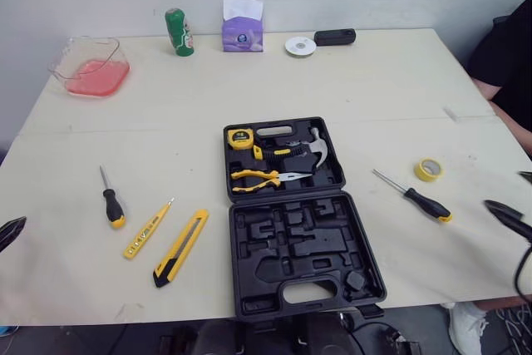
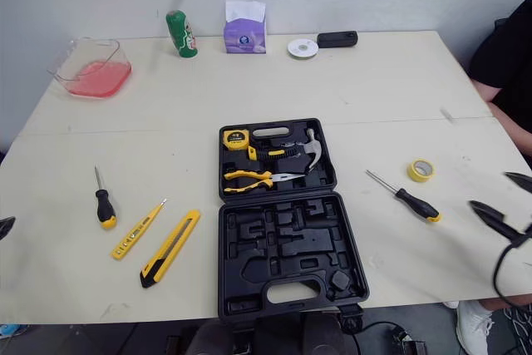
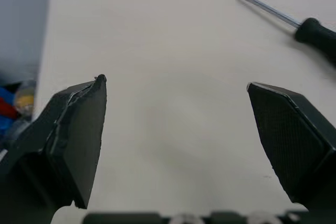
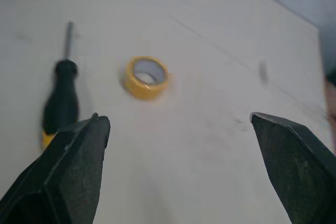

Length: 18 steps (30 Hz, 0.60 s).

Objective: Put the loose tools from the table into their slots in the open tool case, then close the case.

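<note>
- Nothing picked up yet as far as I can tell. Both the right gripper (image 4: 178,118) and the left gripper (image 3: 176,82) are spread wide with nothing between the fingers.
- The tool case (image 1: 246,280) lies open mid-table. Its far half holds a tape measure (image 1: 240,138), hammer (image 1: 314,145) and pliers (image 1: 264,179); the near half is all bare slots.
- Loose stuff on the right: long screwdriver (image 1: 413,194) and a tape roll (image 1: 428,170), near each other but not touching.
- Loose stuff on the left: short screwdriver (image 1: 111,203), yellow tester (image 1: 147,229) and utility knife (image 1: 180,247).
- The right gripper has the long screwdriver at the side of its view, so I'd start there: close across the black handle rather than the thin shaft, lift it level, and line it up with a long slot before letting go.
- The tape roll lies flat, so it probably needs pinching across the ring's wall.
- Hard to make out: which moulded slot fits which tool, since they're all black on black.
- Both grippers are cut off at the table's left and right sides in the head views.
- A person's sleeve (image 1: 507,56) pokes in at the far right.
</note>
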Available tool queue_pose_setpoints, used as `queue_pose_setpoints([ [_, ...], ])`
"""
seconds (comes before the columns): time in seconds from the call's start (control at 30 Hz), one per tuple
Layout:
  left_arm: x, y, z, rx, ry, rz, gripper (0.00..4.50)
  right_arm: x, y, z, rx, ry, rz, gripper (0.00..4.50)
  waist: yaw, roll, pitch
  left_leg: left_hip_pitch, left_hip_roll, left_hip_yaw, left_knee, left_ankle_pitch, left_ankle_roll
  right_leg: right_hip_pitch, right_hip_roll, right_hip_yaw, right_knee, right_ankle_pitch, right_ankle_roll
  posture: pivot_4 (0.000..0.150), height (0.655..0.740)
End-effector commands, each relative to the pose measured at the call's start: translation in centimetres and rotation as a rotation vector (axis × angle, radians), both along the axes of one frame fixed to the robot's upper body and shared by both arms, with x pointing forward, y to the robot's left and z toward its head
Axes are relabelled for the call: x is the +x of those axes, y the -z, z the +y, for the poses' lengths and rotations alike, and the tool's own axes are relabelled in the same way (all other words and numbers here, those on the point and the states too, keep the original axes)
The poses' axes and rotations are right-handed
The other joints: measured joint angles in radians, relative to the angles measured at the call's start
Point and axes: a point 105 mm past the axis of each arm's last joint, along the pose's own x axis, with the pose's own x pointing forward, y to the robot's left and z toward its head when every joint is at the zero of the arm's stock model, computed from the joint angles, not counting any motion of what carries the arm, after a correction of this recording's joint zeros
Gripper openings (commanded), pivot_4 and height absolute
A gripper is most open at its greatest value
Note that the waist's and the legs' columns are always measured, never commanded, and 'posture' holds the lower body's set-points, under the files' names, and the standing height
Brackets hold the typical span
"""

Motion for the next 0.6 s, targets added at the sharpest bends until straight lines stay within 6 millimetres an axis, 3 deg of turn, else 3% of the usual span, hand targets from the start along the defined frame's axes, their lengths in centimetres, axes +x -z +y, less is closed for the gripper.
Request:
queue_pose_setpoints([
  [0.03, 1.1, -2.0, -2.4, -0.051, 0.056, -0.054, 4.50, 1.2, -2.5, 2.6, -0.020, -0.082, -0.102, 4.43, 0.001, 0.001, 0.000, 0.000, 0.000, 0.001, 0.000, 0.000, 0.000, 0.000, 0.000, 0.000, 0.000, 0.000, 0.000, 0.150, 0.7400],
  [0.2, 3.3, -1.4, -7.2, -0.078, 0.086, 0.095, 4.50, 3.0, -4.4, 9.0, 0.110, -0.357, -0.136, 4.43, 0.006, 0.000, 0.000, 0.000, 0.000, 0.001, 0.002, 0.000, 0.000, 0.000, 0.000, 0.001, 0.001, 0.000, 0.000, 0.150, 0.7400],
  [0.23, 3.6, -1.2, -8.4, 0.001, 0.111, 0.147, 4.50, 2.9, -4.1, 10.2, 0.120, -0.412, -0.112, 4.43, 0.010, 0.000, 0.000, 0.001, 0.000, 0.000, 0.002, 0.000, 0.000, 0.000, 0.001, 0.001, 0.002, 0.000, -0.001, 0.150, 0.7400],
  [0.3, 4.2, -1.5, -9.8, 0.062, 0.091, 0.163, 4.50, 2.9, -3.8, 11.8, 0.130, -0.475, -0.101, 4.43, 0.019, 0.000, 0.000, 0.000, 0.001, 0.000, 0.001, 0.003, 0.004, 0.000, 0.002, 0.001, 0.002, 0.000, -0.001, 0.150, 0.7400],
  [0.43, 5.3, -2.4, -11.6, -0.025, -0.025, 0.134, 4.50, 3.1, -4.2, 14.0, 0.152, -0.565, -0.146, 4.43, 0.033, 0.000, 0.000, -0.002, 0.000, -0.001, 0.002, 0.003, 0.005, 0.000, 0.002, 0.000, 0.003, 0.001, -0.001, 0.150, 0.7400],
  [0.53, 5.7, -2.1, -13.5, -0.037, -0.035, 0.186, 4.50, 2.8, -3.8, 15.4, 0.130, -0.660, -0.135, 4.43, 0.043, 0.000, 0.000, -0.002, -0.001, 0.000, 0.004, 0.003, 0.006, 0.000, 0.003, 0.000, 0.004, 0.001, 0.000, 0.150, 0.7400],
  [0.6, 5.9, -1.7, -13.7, -0.061, -0.103, 0.185, 4.50, 2.6, -3.6, 16.4, 0.122, -0.723, -0.128, 4.43, 0.046, 0.000, 0.000, -0.002, -0.001, 0.000, 0.004, 0.004, 0.007, 0.000, 0.004, 0.000, 0.005, 0.001, 0.000, 0.150, 0.7400],
])
